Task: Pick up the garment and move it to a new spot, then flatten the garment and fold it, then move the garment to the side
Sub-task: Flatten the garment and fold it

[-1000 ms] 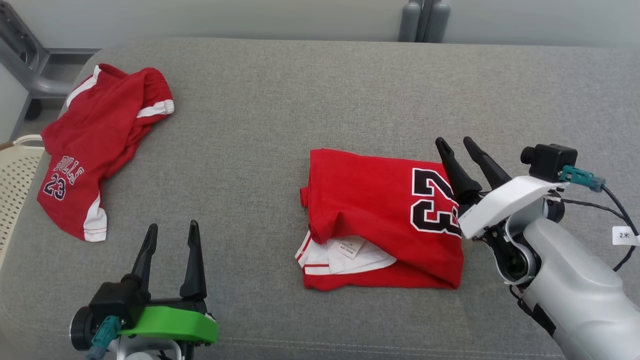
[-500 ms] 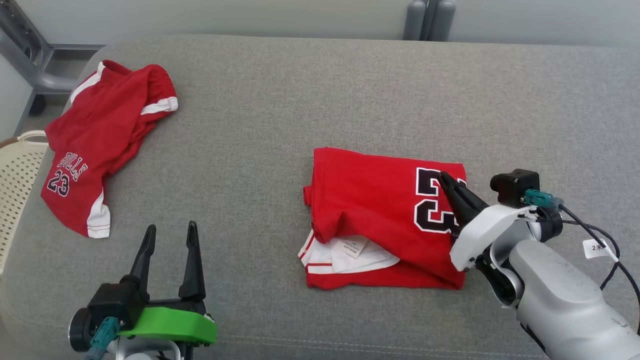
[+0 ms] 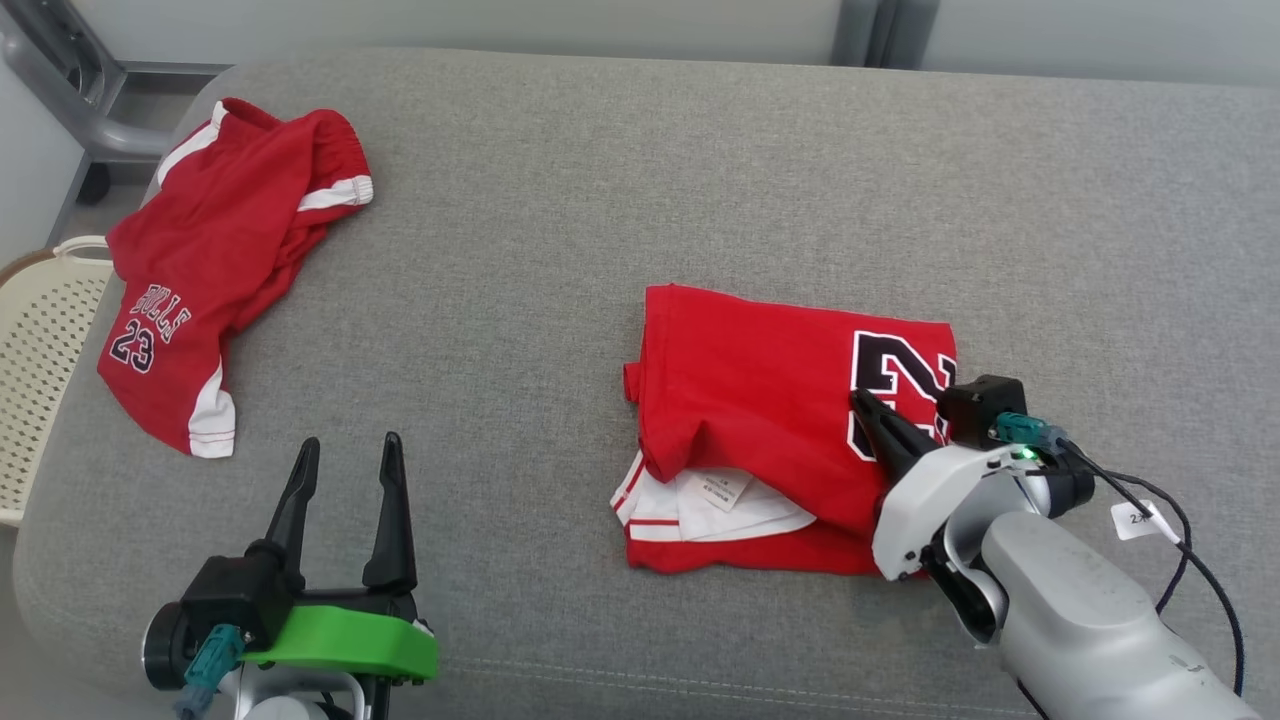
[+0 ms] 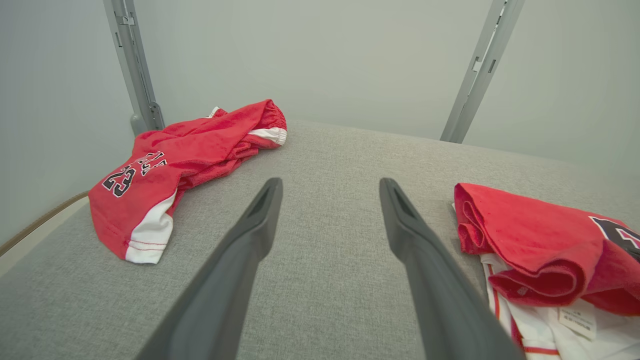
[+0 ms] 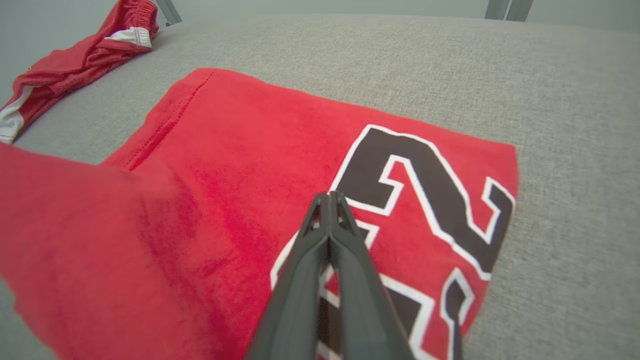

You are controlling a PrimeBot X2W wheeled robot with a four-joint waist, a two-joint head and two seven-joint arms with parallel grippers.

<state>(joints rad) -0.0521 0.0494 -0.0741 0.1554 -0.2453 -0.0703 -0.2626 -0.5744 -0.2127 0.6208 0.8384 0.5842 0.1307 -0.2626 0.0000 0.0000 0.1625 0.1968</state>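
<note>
1. The folded red jersey (image 3: pixel 760 400) lay flat on the grey bench (image 3: pixel 600 180), right of its middle and nearer the near edge than the far one.
2. Its black "23" faced up at the end toward the bench's right edge; white lining and a label showed at the corner toward the near edge.
3. The right hand (image 3: pixel 862 402) was closed, fingers pressed together tip to tip, with the tips over the number. Whether they pinched any cloth could not be told.
4. The left hand (image 3: pixel 345 450) stood wide open and held nothing, over the near edge toward the left corner, well apart from the jersey.
5. Crumpled red shorts (image 3: pixel 220 260) lay by the far left corner.
6. A pale basket (image 3: pixel 40 350) stood beyond the left edge.
</note>
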